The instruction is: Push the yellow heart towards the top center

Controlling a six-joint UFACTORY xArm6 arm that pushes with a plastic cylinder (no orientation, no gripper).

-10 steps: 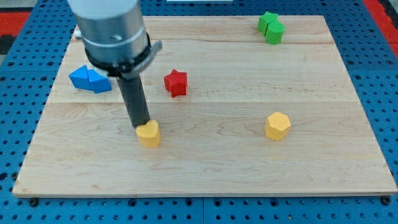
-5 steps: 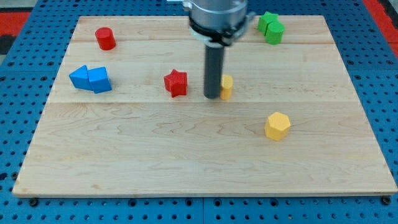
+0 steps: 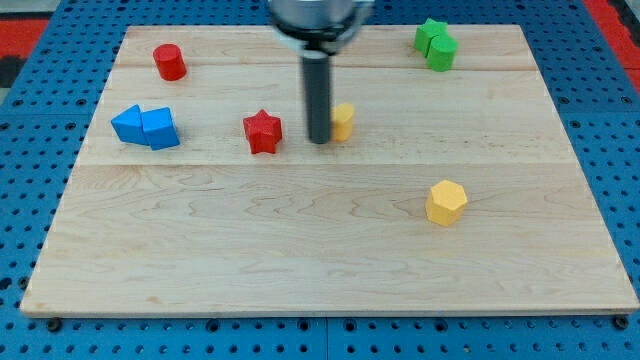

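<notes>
The yellow heart (image 3: 343,121) sits on the wooden board (image 3: 330,250), a little above its middle, partly hidden by my rod. My tip (image 3: 319,140) rests on the board right against the heart's left side. The red star (image 3: 262,132) lies just to the left of the tip, apart from it.
A yellow hexagon block (image 3: 446,202) lies at the lower right. Two green blocks (image 3: 435,44) sit together at the top right. A red cylinder (image 3: 169,62) stands at the top left. Two blue blocks (image 3: 146,127) touch each other at the left.
The yellow heart and my tip have moved from the lower left up to the middle, then slightly up and left. The red star has shifted left.
</notes>
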